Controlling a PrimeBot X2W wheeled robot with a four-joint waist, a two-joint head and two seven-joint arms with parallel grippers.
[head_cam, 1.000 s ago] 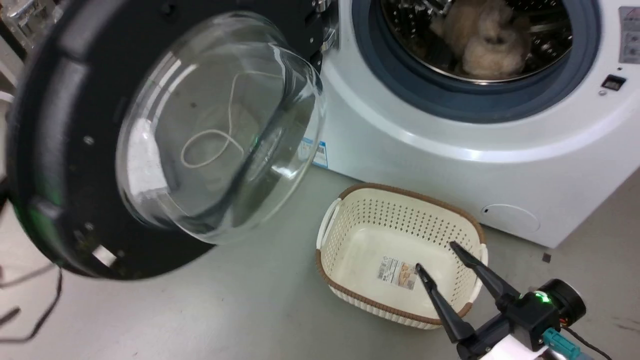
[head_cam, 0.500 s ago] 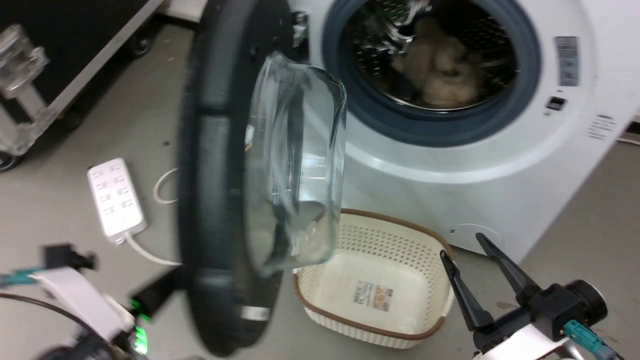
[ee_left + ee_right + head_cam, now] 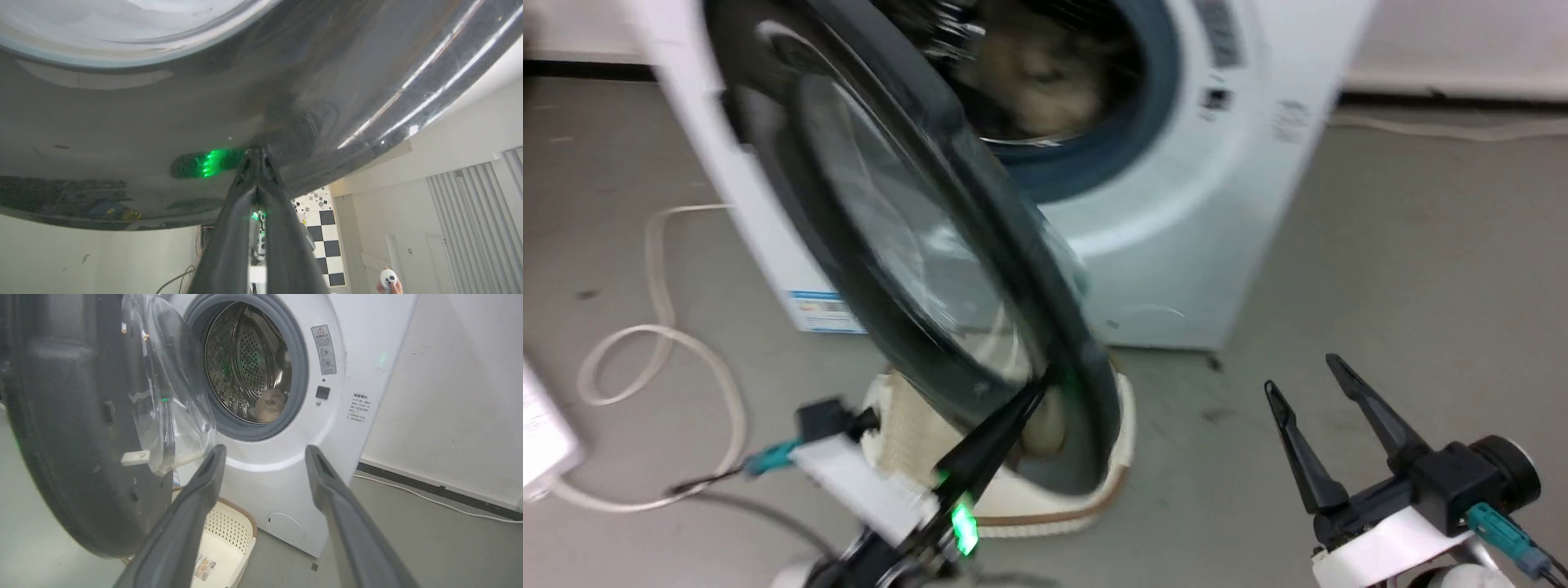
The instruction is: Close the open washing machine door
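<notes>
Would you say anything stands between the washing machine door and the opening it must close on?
Nothing visible does: the gap between the washing machine door and the drum opening is free. The cream basket sits on the floor below the door.

Even indoor light, head view motion-blurred

Left end effector [image 3: 1037, 385] seemingly touches the washing machine door [image 3: 890, 229]; right end effector [image 3: 1300, 374] hangs spread.

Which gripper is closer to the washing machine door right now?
Left. The left gripper, shut, has its tips against the washing machine door's glossy outer rim. The right gripper is open and apart from it, off to the side.
</notes>
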